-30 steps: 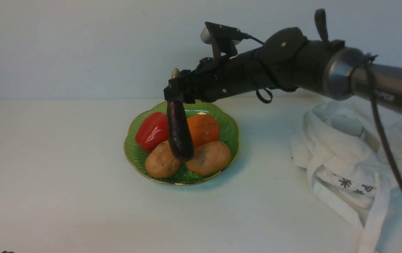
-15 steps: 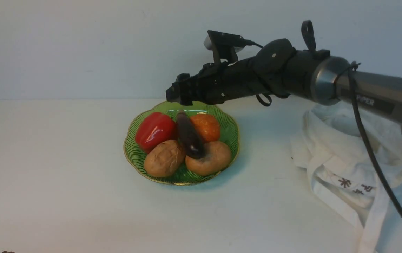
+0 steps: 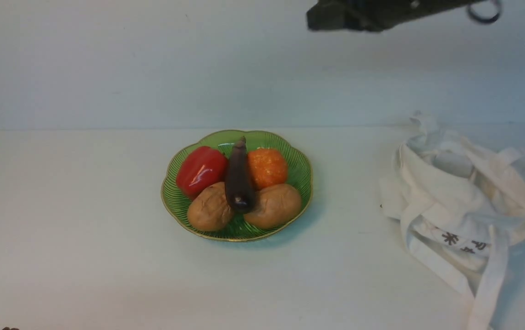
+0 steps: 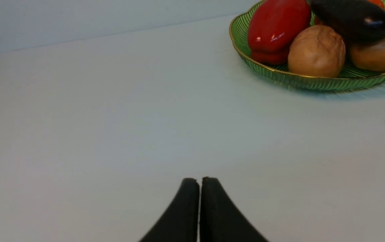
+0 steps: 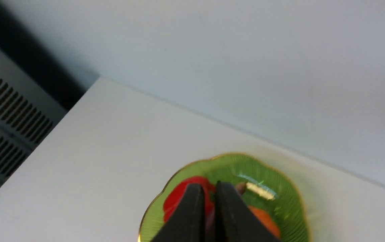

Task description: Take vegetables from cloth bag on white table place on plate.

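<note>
The dark purple eggplant [image 3: 238,183] lies on the green scalloped plate [image 3: 302,170], across two potatoes, stem end toward the back. It also shows in the left wrist view [image 4: 350,16] on the plate [image 4: 313,82]. The off-white cloth bag [image 3: 455,197] lies crumpled on the white table [image 3: 83,206] at the right. My right gripper [image 3: 319,18] is high above the table, blurred, at the frame's top edge; in its wrist view [image 5: 210,189] the fingers are together and hold nothing, above the plate [image 5: 290,201]. My left gripper [image 4: 199,179] is shut and empty, low over the table left of the plate.
The plate also holds a red pepper [image 3: 200,170], an orange rough-skinned fruit [image 3: 267,167] and two brown potatoes [image 3: 208,213] [image 3: 275,205]. The bag's long straps [image 3: 484,284] trail toward the front right. A vented grey unit [image 5: 0,111] stands past the table's edge.
My right gripper let go of the eggplant, which fell onto the plate across the potatoes. The right arm then rose up and to the right, away from the plate.
</note>
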Controlling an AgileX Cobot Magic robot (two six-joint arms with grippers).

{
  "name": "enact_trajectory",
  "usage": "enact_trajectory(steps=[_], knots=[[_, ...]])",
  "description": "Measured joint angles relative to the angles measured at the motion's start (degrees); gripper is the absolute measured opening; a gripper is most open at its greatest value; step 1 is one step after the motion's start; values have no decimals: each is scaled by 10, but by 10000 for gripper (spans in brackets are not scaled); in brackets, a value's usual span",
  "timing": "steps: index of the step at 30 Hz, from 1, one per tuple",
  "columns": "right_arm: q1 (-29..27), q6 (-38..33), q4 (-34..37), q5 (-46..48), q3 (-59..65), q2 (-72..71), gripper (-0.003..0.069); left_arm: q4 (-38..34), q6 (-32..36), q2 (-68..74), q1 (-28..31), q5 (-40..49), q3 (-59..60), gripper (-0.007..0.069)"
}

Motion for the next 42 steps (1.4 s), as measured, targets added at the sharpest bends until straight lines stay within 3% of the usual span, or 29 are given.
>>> enact_trajectory(steps=[6,10,17,27,42], knots=[[-1,129,-200,12,2,-205,-10,0,0,0,0,0,0,-8],[-1,190,-282,-2,42,-338,-10,0,0,0,0,0,0,-8],[-1,296,-408,-130,301,-644,-10,0,0,0,0,0,0,-8],[-1,307,-414,-193,575,-914,-10,0,0,0,0,0,0,-8],[-1,307,-389,-176,645,-969,-10,0,0,0,0,0,0,-8]])
